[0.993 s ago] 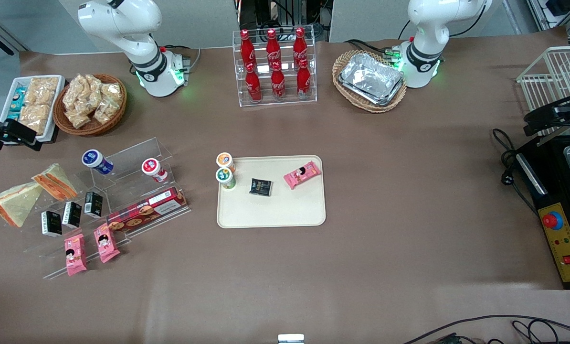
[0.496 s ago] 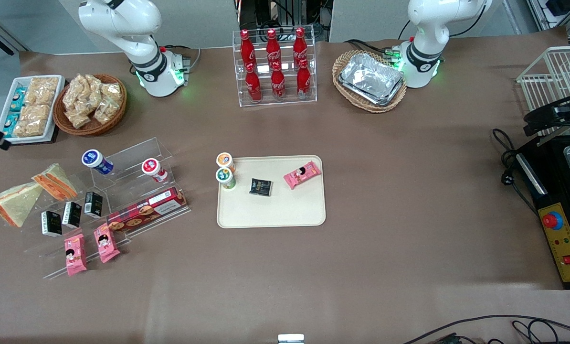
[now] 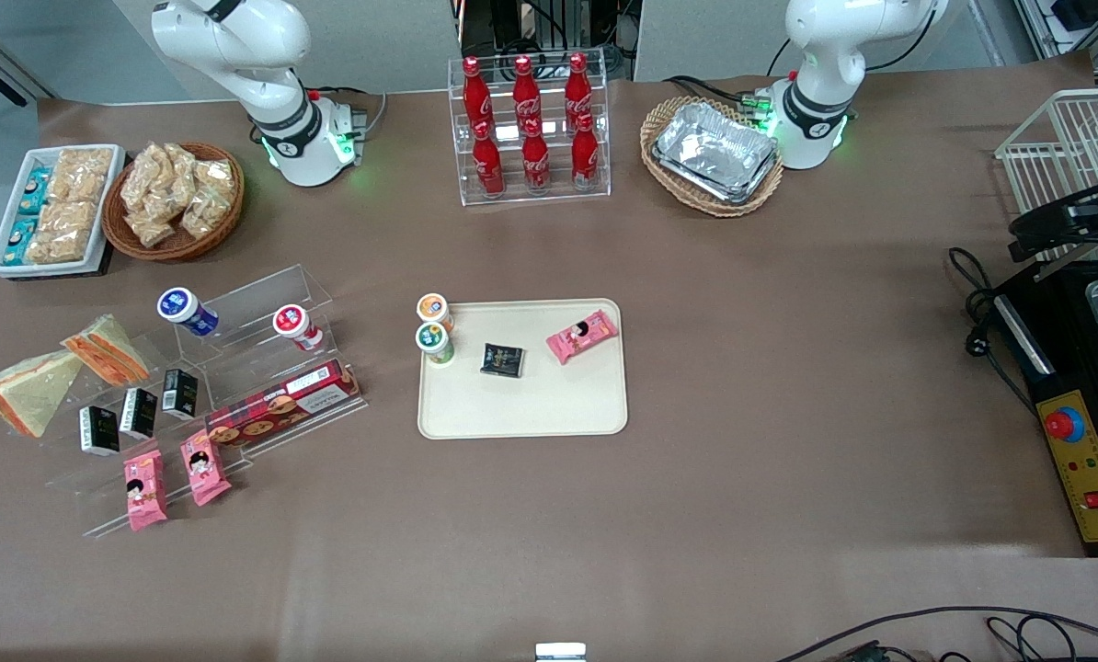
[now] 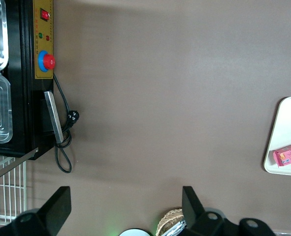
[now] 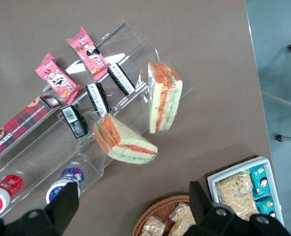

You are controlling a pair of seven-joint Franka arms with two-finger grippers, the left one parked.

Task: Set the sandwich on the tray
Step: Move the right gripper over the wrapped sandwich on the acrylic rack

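Note:
The sandwich (image 3: pixel 23 393) is a pale wedge with orange-red filling, lying at the working arm's end of the table beside a clear acrylic rack (image 3: pixel 236 368). In the right wrist view the sandwich (image 5: pixel 161 97) stands on edge. The smaller orange-striped wedge (image 3: pixel 106 349) (image 5: pixel 125 141) lies next to it. The cream tray (image 3: pixel 521 409) sits mid-table, with its rim also in the left wrist view (image 4: pixel 283 132). My gripper (image 5: pixel 133 191) is open and empty, high above the table between the sandwiches and a wicker basket (image 5: pixel 170 219). It is almost out of the front view.
The tray holds two cups (image 3: pixel 433 331), a black packet (image 3: pixel 502 359) and a pink snack (image 3: pixel 582 336). The rack carries black boxes (image 3: pixel 140 412), pink snacks (image 3: pixel 172 478), a biscuit box (image 3: pixel 282 403) and two bottles. A snack basket (image 3: pixel 174 198) and a white bin (image 3: pixel 57 210) stand farther back.
My gripper has drawn off sideways toward the table's edge at the working arm's end, so only a dark sliver of it stays in the front view. Nothing on the table moved.

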